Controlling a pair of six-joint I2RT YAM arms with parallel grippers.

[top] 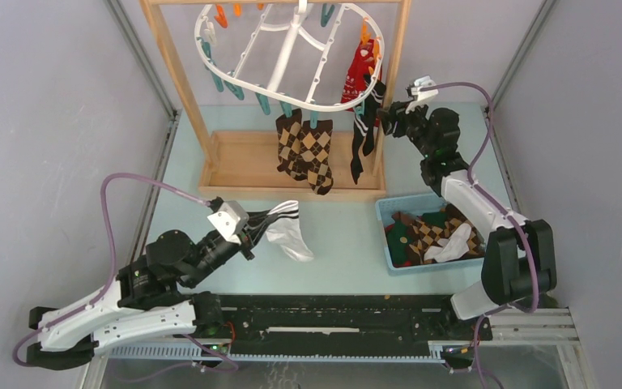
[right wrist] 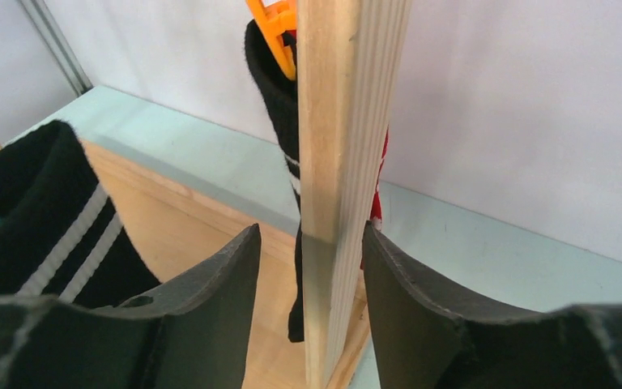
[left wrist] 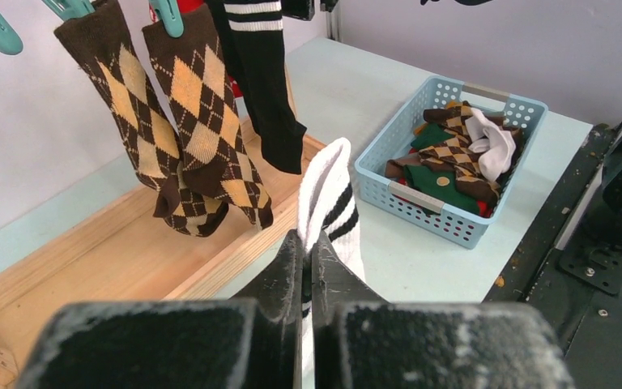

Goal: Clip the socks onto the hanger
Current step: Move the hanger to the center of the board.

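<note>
- Grey walls enclose a pale green table (top: pixel 348 235) that carries a light wooden rack (top: pixel 182 89). The white plastic oval hanger (top: pixel 291 49) hangs from the rack's top bar.
- Socks on the hanger: a pair of brown-and-tan argyle socks (top: pixel 308 150), a pair of black socks with white stripes (top: pixel 363 138) and a red patterned sock (top: pixel 360 73). All hang from clips on the near-right part of the rim.
- Left tool (top: pixel 253 231): pressed together, pinching the cuff of a white sock with black stripes (top: pixel 291 239). The sock is held well above the table, in front of the rack base and well apart from the hanger.
- Right tool (top: pixel 389 113): spread and holding nothing. In the right wrist view its fingers (right wrist: pixel 219 275) stand either side of the rack's right upright post (right wrist: pixel 344 162), just beside the black socks.
- More socks lie in the light blue plastic basket (top: pixel 382 227) to the right.
- Step in hand, as a judgement: the white sock is gripped and ready to be carried to a clip.
- Next move calls for:
  - raising the cuff to a free teal clip (top: pixel 264 103) on the near-left rim;
  - closing the right tool on the post, then bringing it clear and onto that clip to squeeze it open;
  - seating the cuff between the clip halves before either tool lets go.
</note>
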